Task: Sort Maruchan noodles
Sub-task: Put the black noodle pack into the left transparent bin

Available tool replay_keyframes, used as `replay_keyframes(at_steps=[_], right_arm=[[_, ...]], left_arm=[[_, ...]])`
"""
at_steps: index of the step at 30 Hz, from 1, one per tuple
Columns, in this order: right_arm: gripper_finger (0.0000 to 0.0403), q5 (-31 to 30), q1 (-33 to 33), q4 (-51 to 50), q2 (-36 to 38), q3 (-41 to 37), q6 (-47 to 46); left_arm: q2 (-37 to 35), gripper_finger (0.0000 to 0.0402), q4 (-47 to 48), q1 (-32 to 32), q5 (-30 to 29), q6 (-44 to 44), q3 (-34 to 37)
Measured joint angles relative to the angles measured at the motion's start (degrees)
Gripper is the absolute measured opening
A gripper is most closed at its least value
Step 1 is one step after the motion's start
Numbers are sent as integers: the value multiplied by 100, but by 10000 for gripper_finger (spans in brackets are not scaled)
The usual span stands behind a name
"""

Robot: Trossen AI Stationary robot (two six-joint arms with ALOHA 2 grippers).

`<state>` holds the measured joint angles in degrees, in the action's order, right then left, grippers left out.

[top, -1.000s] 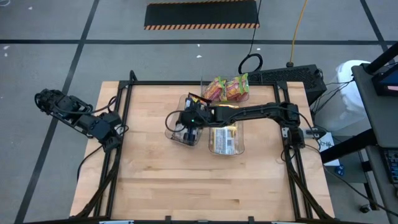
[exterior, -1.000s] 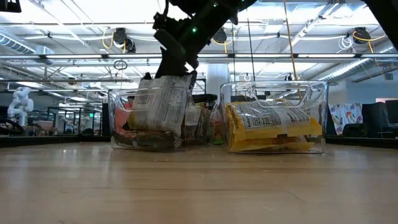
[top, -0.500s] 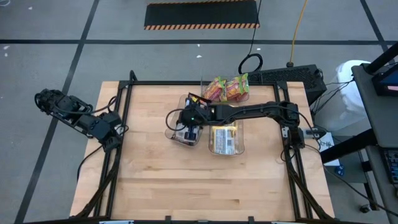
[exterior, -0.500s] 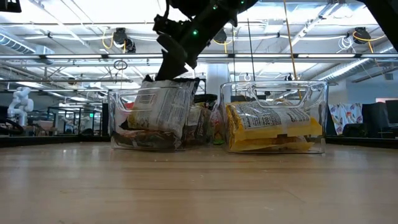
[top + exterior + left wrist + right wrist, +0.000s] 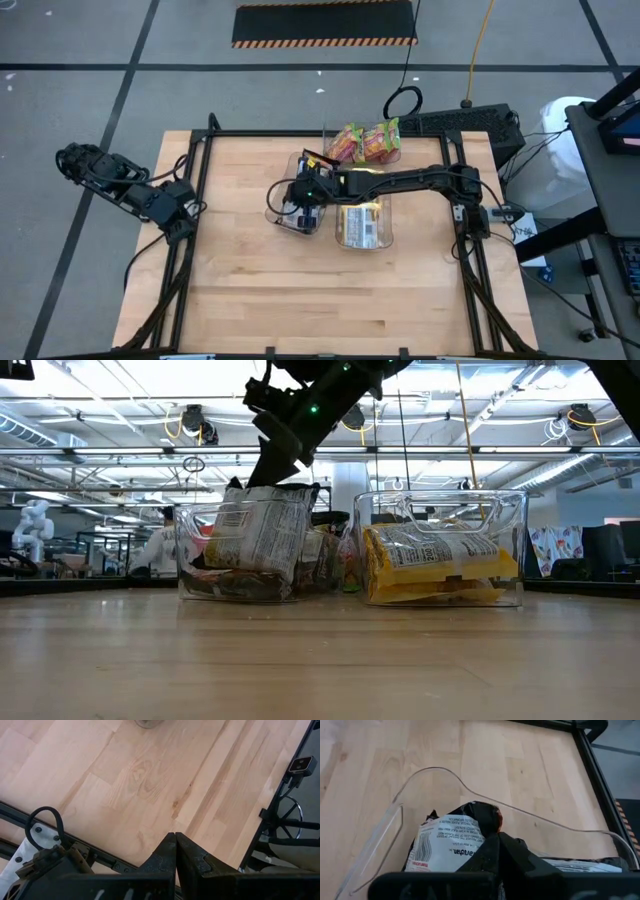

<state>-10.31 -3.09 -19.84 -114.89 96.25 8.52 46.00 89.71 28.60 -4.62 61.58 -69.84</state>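
Three clear bins of Maruchan noodles are set on the table, with one dark packet pinched by the right end effector.

Directly above the left-hand clear bin (image 5: pixel 240 560), the landmark here, the right end effector (image 5: pixel 272 472) is closed on the top edge of a dark brown packet (image 5: pixel 262 530), which hangs upright inside that bin with its pale printed back shown; more dark packets (image 5: pixel 225 582) are piled under it. Just beside this bin, a second clear bin (image 5: pixel 440 550) is filled with yellow packets (image 5: pixel 430 565). Behind both, a third bin is loaded with pink-green packets (image 5: pixel 365 142). Well away from the landmark bin, at the table's edge, the left end effector (image 5: pixel 175 845) is parked with its fingers pressed together, nothing between them.
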Motion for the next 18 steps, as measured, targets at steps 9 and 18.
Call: replay_keyframes(at_steps=[9,18], right_arm=[[0,-9,129,79,0,0,289],[0,-32,291,263,0,0,566]], left_arm=[[0,5,0,2,0,7,0],[0,5,0,2,0,22,0]])
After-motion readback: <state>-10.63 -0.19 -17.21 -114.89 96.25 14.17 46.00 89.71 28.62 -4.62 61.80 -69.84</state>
